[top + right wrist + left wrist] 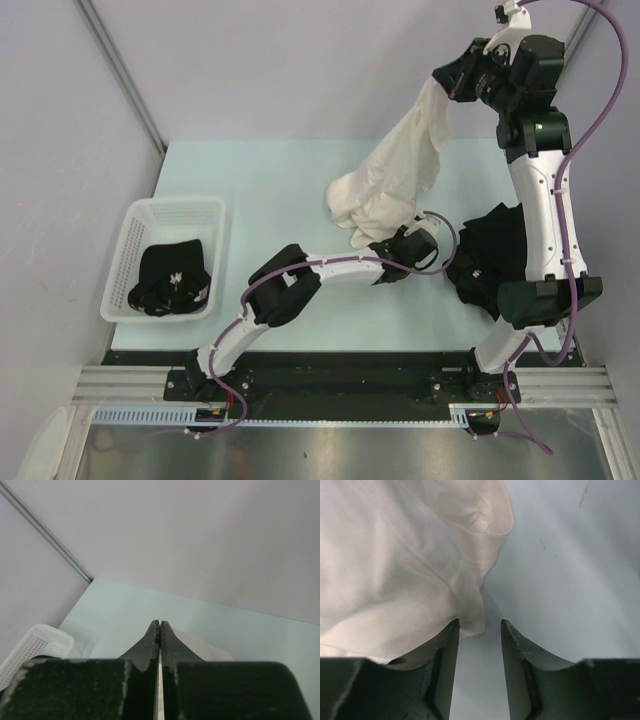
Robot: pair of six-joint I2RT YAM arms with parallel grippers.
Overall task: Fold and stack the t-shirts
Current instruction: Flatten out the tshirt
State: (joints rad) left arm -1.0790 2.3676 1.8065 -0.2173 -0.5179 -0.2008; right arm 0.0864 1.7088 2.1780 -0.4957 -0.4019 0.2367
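The right arm stands tall, its upper link rising from the base at the near edge and its wrist bent over toward the left above the far right corner of the surface (270,180). The right end effector (447,85) is up there, well above the surface, with its jaws pressed together on the top of the cream shirt (400,170); in the right wrist view the two fingers (150,640) meet with only a thin pale sliver of cloth between them. The cream shirt hangs from that grip in a long, twisted drape, and its lower part is bunched on the middle of the surface. The left arm lies low, elbow bent near its base and forearm stretched out to the right, which brings the left end effector (380,242) to the near edge of the bunched cloth. In the left wrist view its jaws stand partly apart with bare surface showing between them; a fold of the cream shirt touches the tip of the left-hand finger (445,650), and nothing is clamped. A black shirt (490,250) lies crumpled on the right side of the surface, partly behind the right arm. The white mesh basket (215,215) sits at the left edge of the surface, close beside the left arm's base, and a printed shirt (175,280), black with white marks, lies heaped in it.
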